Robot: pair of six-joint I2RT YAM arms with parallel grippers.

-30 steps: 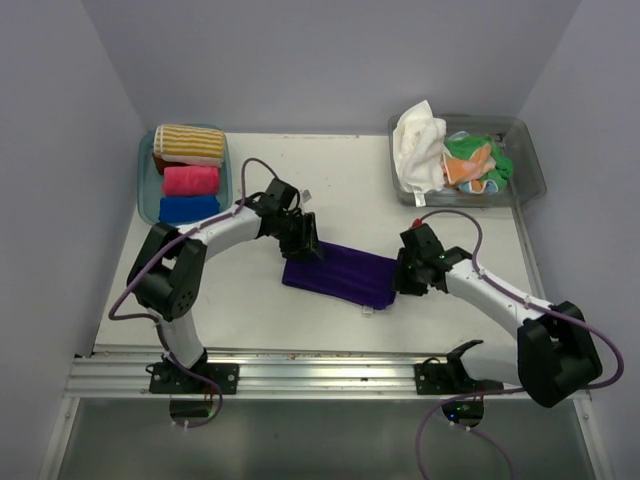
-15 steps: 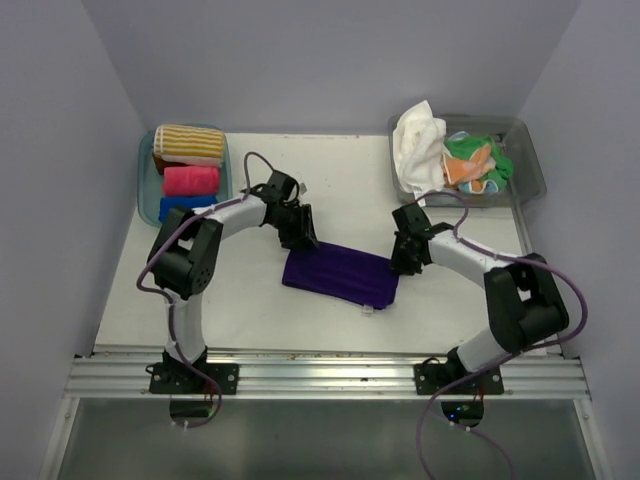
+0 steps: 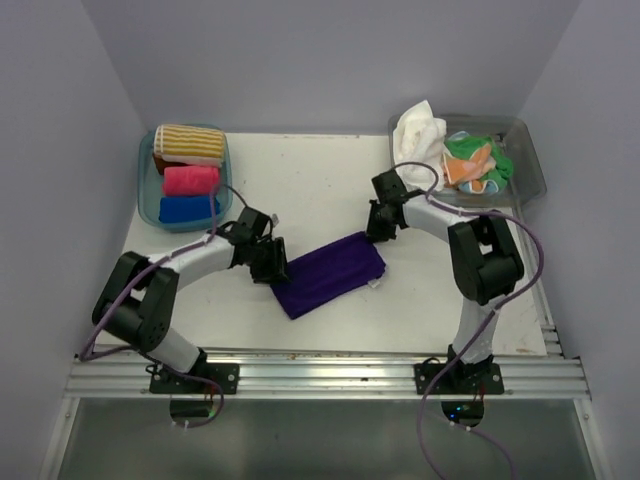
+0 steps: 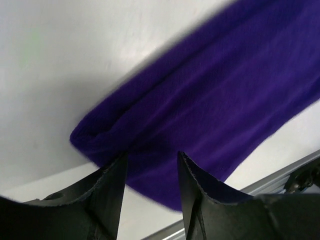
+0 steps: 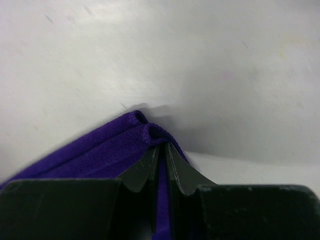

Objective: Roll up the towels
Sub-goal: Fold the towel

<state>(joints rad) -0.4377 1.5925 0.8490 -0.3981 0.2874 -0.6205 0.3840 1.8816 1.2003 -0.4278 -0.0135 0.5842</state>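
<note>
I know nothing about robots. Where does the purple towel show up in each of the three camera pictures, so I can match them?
Top view: the purple towel lies slanted in the middle of the table.
Left wrist view: the towel fills the middle and upper right.
Right wrist view: the towel sits at lower left, its corner pinched in the right gripper.
Shared landmark: the white table under the towel in all three.

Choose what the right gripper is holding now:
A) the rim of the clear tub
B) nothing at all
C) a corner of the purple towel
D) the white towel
C: in the right wrist view the right gripper has its jaws closed on a folded corner of the purple towel.
</note>
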